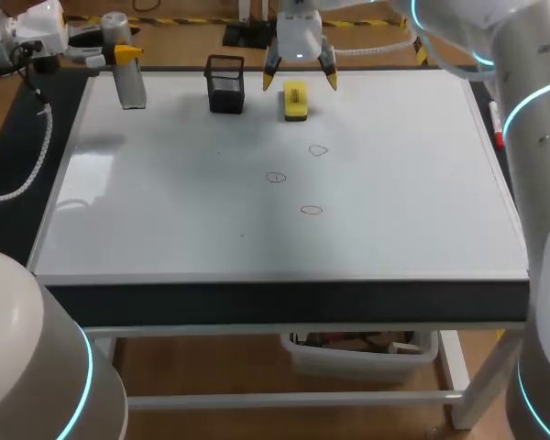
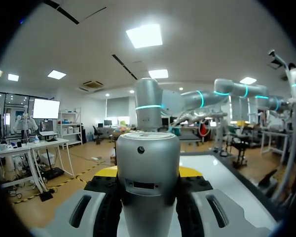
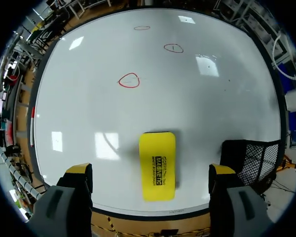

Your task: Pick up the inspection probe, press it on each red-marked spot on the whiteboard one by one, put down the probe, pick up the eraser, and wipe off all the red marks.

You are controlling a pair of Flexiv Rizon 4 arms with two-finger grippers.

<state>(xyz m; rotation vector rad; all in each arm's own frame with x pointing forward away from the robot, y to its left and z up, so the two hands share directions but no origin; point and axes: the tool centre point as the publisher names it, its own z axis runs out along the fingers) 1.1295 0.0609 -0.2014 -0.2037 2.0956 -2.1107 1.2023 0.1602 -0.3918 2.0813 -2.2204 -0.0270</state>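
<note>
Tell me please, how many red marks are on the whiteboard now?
3. The first mark lies nearest the eraser; the second mark, further forward and leftward; the third mark, nearest the whiteboard front edge. None seems hidden.

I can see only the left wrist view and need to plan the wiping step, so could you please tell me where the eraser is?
Observer: The yellow eraser lies flat on the whiteboard near its far edge, just to the robot's right of the black mesh cup.
Operator: Thank you. My left gripper is shut on the probe; is the right gripper gripping the eraser?
Observer: No. The right gripper is open, with its fingers standing clear of the eraser on either side.
</note>
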